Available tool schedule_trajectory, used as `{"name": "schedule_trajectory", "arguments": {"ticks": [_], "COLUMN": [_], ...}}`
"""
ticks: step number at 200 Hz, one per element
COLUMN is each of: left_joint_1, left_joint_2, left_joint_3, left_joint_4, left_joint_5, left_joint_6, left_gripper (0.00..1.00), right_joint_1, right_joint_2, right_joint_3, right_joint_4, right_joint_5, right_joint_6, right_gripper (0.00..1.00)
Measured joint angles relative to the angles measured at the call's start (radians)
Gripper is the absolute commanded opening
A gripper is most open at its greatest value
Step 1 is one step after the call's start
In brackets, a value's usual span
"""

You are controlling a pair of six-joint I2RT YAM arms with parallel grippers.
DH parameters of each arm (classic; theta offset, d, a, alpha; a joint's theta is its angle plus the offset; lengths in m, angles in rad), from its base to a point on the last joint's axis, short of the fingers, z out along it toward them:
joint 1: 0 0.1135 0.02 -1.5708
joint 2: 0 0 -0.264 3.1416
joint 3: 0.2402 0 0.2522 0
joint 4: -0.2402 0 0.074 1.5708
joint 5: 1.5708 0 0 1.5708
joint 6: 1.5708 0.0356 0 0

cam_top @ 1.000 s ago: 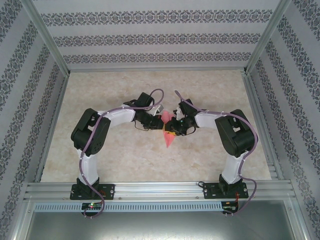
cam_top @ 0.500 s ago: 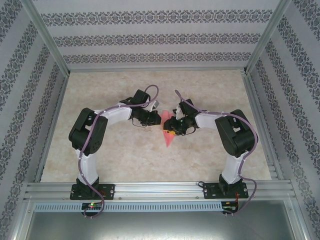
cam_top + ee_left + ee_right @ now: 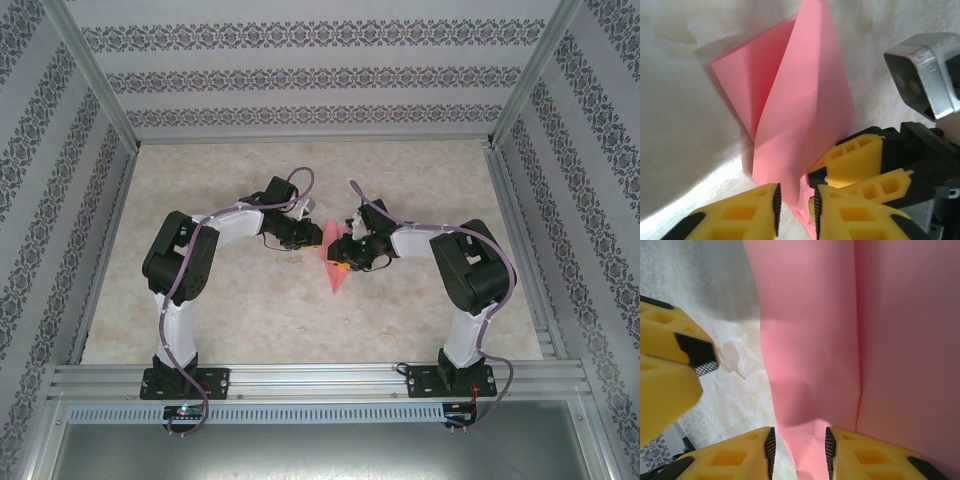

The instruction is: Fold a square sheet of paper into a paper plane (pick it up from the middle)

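Nothing legible is showing: no text, label, brand, number or sign is appearing on any surface. The pink paper (image 3: 805, 100) is showing plain, unprinted faces, and the wallpaper (image 3: 300, 80) is carrying only ornamental bands, not letters.

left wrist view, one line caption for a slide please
creased pink sheet of paper between the left gripper's parted fingers, right gripper alongside, over the pale table
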Motion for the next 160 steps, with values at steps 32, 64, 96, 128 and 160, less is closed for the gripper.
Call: {"name": "schedule_trajectory", "arguments": {"ticks": [32, 64, 96, 128, 160], "left_joint_1": [-0.011, -0.026, -0.039, -0.049, -0.055], "left_joint_2": [0.0, 0.0, 0.0, 0.0, 0.0], "left_joint_3": [0.0, 0.0, -0.004, -0.008, -0.031], "left_joint_4": [-0.01, -0.01, -0.01, -0.01, -0.008], "left_joint_5": [-0.006, -0.007, -0.01, -0.026, -0.033], "left_joint_6": [-0.002, -0.016, -0.031, -0.04, -0.054], "left_gripper": [0.37, 0.39, 0.39, 0.41, 0.42], "right_joint_1": [0.0, 0.0, -0.006, -0.013, -0.018], "right_joint_2": [-0.01, -0.021, -0.025, -0.036, -0.046], "right_joint_3": [-0.014, -0.032, -0.048, -0.076, -0.095], "right_joint_4": [0.007, 0.014, 0.026, 0.052, 0.068], "right_joint_5": [0.004, 0.008, 0.011, 0.011, 0.011], "right_joint_6": [0.003, 0.007, 0.012, 0.03, 0.038], "right_gripper": [0.32, 0.29, 0.22, 0.19, 0.17]}}
